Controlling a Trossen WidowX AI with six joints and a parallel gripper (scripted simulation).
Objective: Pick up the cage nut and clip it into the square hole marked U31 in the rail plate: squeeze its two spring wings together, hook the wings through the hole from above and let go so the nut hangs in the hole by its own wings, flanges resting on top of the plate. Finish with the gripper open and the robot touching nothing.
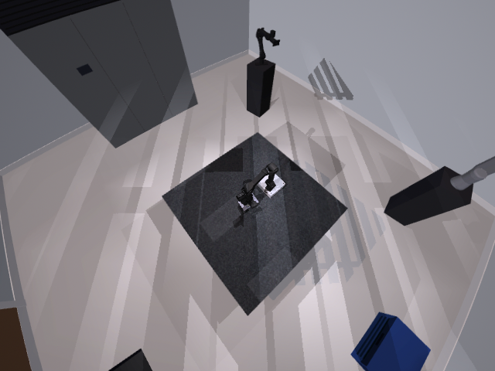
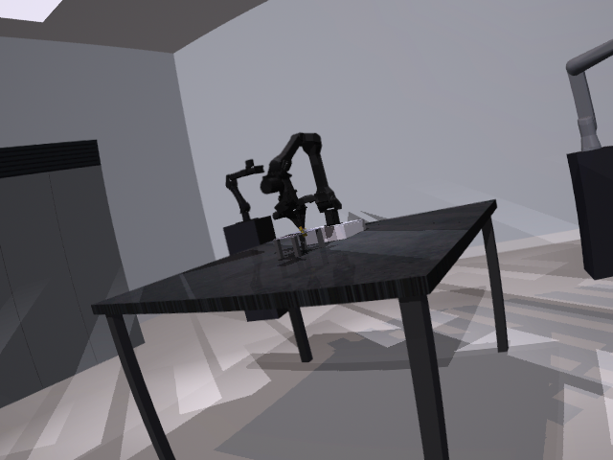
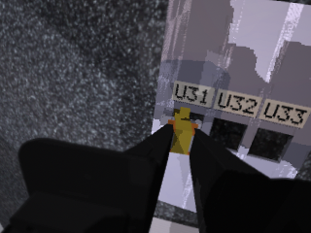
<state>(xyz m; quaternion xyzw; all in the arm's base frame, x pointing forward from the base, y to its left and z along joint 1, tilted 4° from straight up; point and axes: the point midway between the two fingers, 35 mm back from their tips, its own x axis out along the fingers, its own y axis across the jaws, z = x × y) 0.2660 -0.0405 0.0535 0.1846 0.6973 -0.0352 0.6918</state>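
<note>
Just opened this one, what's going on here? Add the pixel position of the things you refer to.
A black robot arm (image 1: 259,180) (image 2: 319,172) has a small yellow cage nut (image 2: 302,231) (image 3: 182,138) pinched in its hand (image 2: 301,228) (image 3: 181,133), right at the square hole marked U31 (image 3: 196,116) in the rail plate (image 3: 248,68). It hasn't let go, so the clip-in isn't finished. The wrist view doesn't show whether the wings have hooked through. U32 (image 3: 227,133) and U33 (image 3: 268,144) have no nut in them.

My wrist view loses the square U31 hole

I can't see most of the dark square hole marked U31 (image 3: 196,116) behind the yellow metal cage nut (image 3: 182,138); its wing tips are too small to judge. At far right, the grey tubular arm (image 1: 476,177) (image 2: 582,96) is cut off.
</note>
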